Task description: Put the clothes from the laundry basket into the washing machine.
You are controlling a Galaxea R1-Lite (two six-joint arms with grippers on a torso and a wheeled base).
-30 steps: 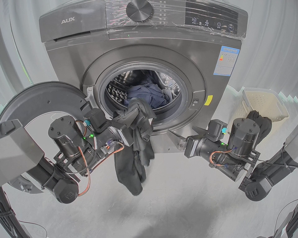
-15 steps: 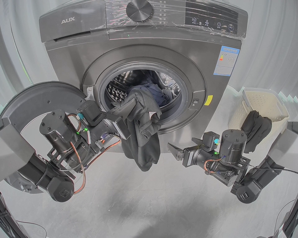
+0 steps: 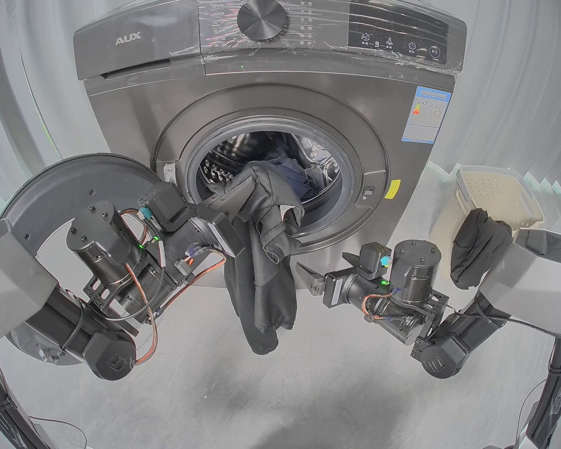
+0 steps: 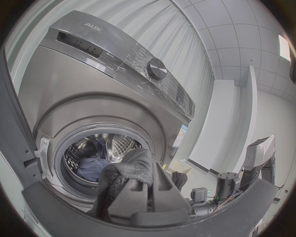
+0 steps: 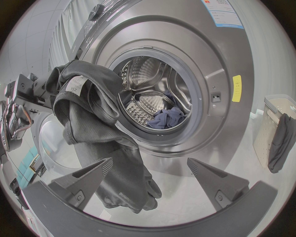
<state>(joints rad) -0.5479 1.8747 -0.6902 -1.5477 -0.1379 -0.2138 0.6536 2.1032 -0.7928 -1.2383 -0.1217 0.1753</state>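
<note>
Dark grey fabric meets us first: a garment (image 3: 263, 275) pinched in the left gripper (image 3: 241, 196), whose fingers are pressed together on a bunched fold of it. The gripper is held at the lower left rim of the washing machine (image 3: 146, 111) opening, and the rest of the cloth hangs down in front of the panel below. A white tag (image 5: 75, 85) is sewn inside the garment; we cannot read its print with any certainty.

Inside the drum lie blue clothes (image 3: 295, 175). The door (image 3: 76, 181) stands swung wide to the robot's left.

The right gripper (image 3: 307, 279) sits low in front of the machine, just beside the hanging cloth and apart from it, with its fingers spread and nothing between them.

On the machine's face we note a blue-and-white sticker (image 3: 426, 115) at the upper right, a small yellow sticker (image 3: 392, 189) beside the opening, a logo (image 3: 127, 39) on the drawer, and a dial (image 3: 262, 19).

The cream laundry basket (image 3: 502, 193) stands to the right of the machine, with a second dark garment (image 3: 476, 245) draped over its near rim.
</note>
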